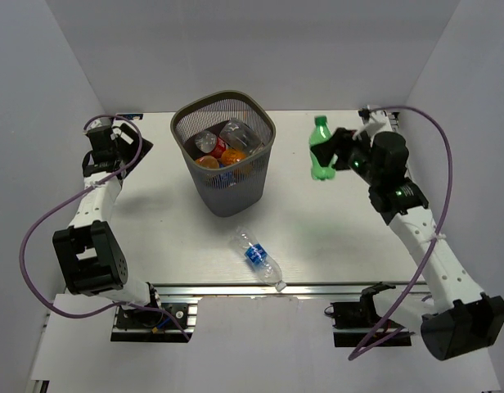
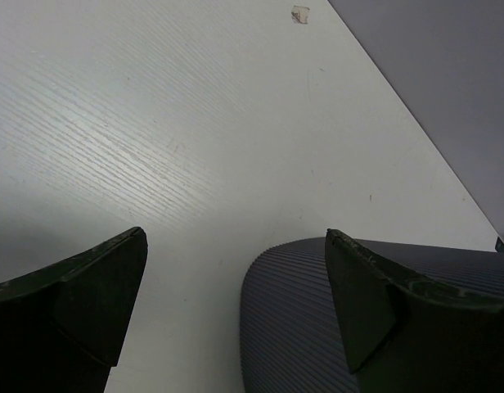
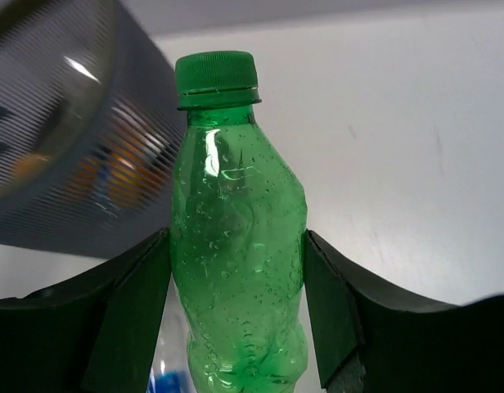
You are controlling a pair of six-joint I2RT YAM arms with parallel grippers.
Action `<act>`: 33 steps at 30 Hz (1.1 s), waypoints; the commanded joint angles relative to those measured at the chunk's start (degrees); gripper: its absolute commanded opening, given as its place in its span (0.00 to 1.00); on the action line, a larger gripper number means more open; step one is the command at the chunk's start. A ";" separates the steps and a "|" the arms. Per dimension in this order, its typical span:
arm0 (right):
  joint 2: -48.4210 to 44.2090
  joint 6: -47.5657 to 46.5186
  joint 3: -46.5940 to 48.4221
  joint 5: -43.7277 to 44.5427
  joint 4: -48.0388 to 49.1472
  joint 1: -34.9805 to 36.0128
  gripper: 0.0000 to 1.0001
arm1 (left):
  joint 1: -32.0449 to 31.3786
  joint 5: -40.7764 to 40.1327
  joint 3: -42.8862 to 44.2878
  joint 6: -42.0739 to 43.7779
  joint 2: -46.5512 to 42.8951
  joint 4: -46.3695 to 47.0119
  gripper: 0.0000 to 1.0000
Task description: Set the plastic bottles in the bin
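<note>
While the white table point(image 1: 334, 237) is filling most of the overhead view, the dark grey wire-mesh bin point(image 1: 227, 192) is standing upright on its far half, a little left of centre. Several bottles point(image 1: 223, 147) are lying inside the bin, with red, orange and clear ones showing below the rim. At the far left, the left arm point(image 1: 92, 209) is reaching along the table's edge. The left gripper point(image 2: 236, 237) is hanging over bare tabletop with its jaws spread wide and nothing between them, and the bin's ribbed mesh wall is showing close by in the wrist view. Right of the bin and apart from it, the right arm point(image 1: 424, 237) is stretching toward the far side. There the right gripper point(image 3: 237, 241) is clamping the green bottle point(image 1: 321, 151) around its body, both fingers point(image 3: 133, 319) pressing against the plastic. The green bottle is appearing upright in that grip, its cap point(image 3: 217, 78) pointing up. Its base is hanging clear of the table. Near the front edge, a clear bottle point(image 1: 258, 258) with a blue label is lying on its side, well apart from both grippers.
</note>
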 commanded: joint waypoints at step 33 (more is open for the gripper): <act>29.17 -13.00 49.07 1.16 -5.08 18.66 0.89 | 0.08 0.57 -3.33 -5.16 -13.78 -3.27 0.98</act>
